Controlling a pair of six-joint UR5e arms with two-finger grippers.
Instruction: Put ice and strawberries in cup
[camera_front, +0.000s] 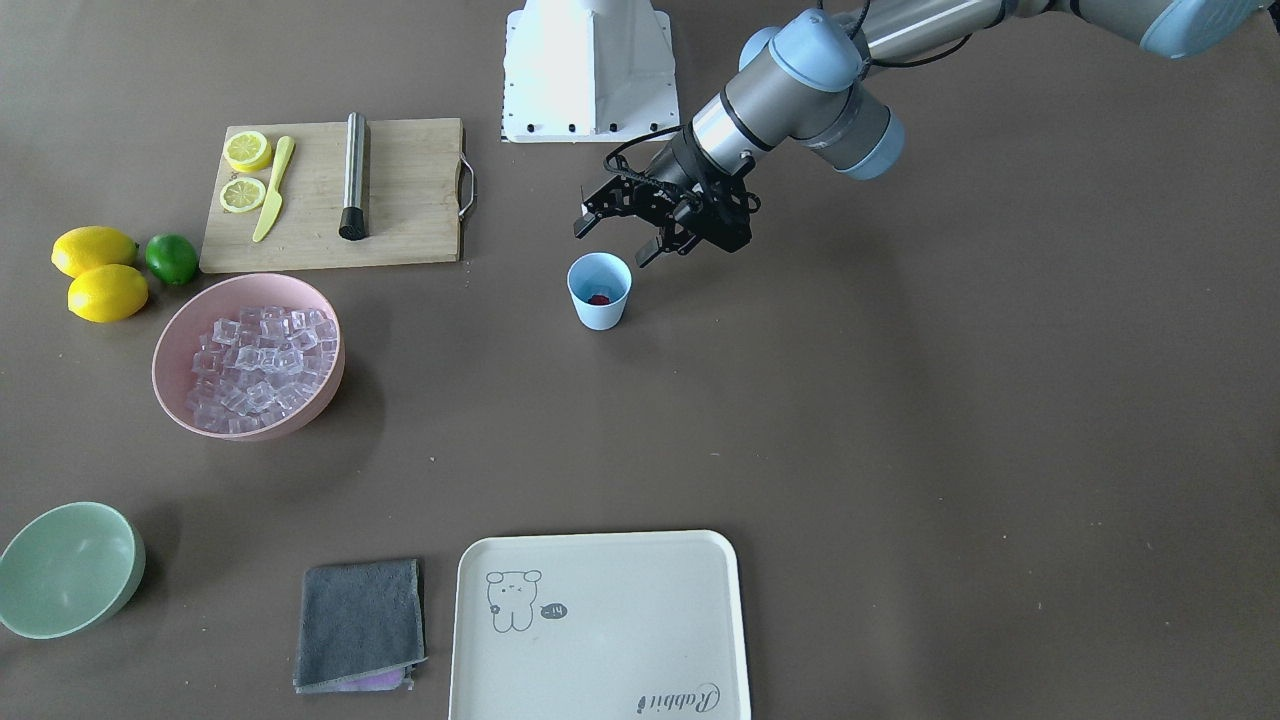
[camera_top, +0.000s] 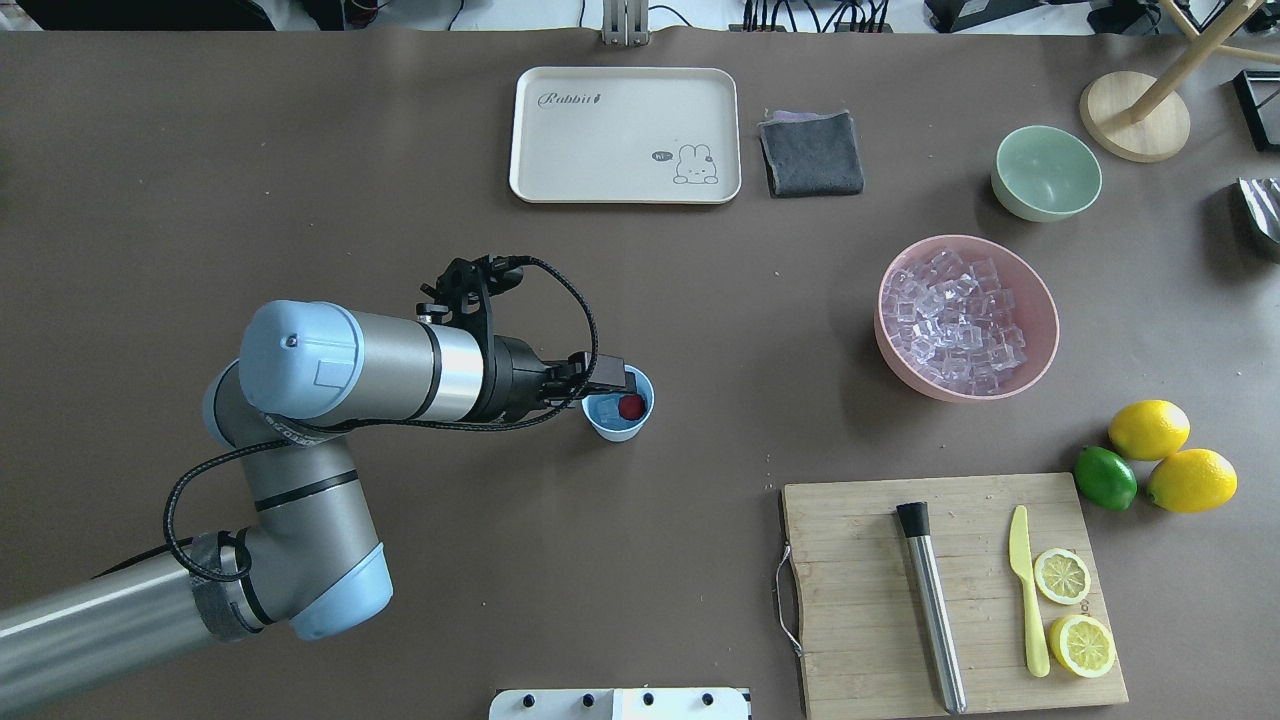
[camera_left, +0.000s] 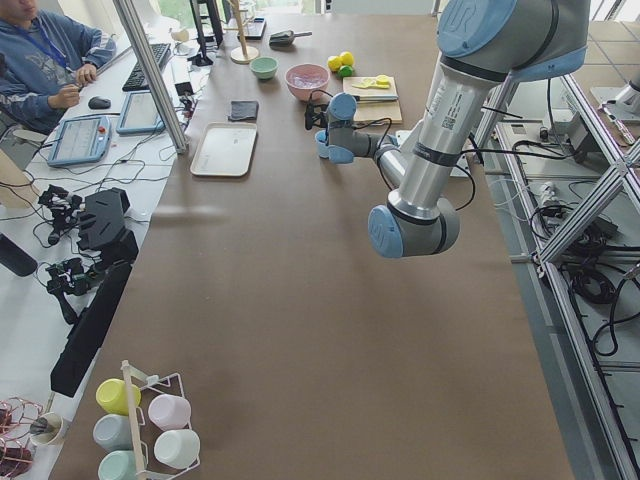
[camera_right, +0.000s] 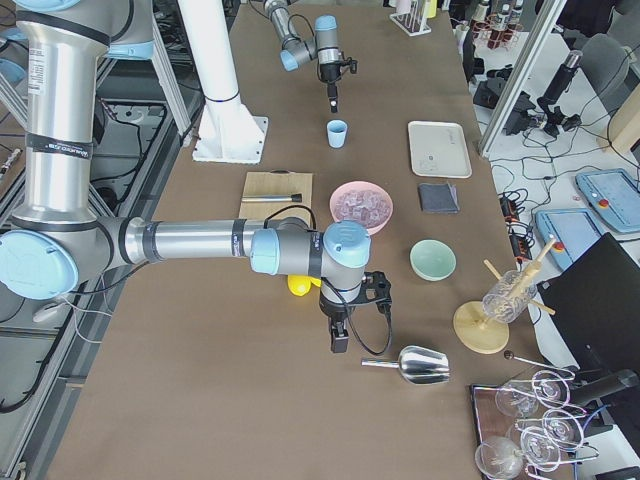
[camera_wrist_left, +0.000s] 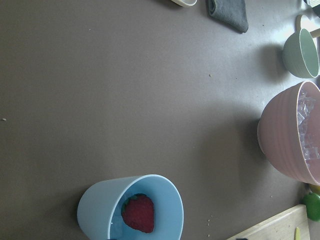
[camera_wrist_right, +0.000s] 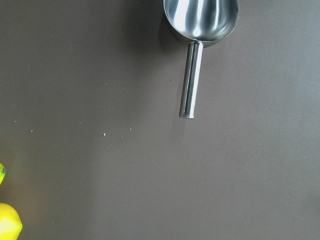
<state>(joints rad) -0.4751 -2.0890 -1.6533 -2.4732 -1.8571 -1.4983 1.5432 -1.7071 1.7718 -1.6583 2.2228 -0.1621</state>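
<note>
You see the strawberry (camera_wrist_left: 138, 213) lying at the bottom of the light-blue cup (camera_front: 600, 291), which stands upright near the middle of the brown surface (camera_front: 900, 400). The ice (camera_front: 258, 368) is heaped in the pink bowl (camera_front: 163, 345), well apart from the cup. The left pincer (camera_front: 613, 240) hangs just above the cup's rim on the robot's side, released and holding nothing, while the right pincer (camera_right: 339, 340) points down beside a metal scoop (camera_right: 420, 366), and you cannot tell whether it is released or clenched.
</note>
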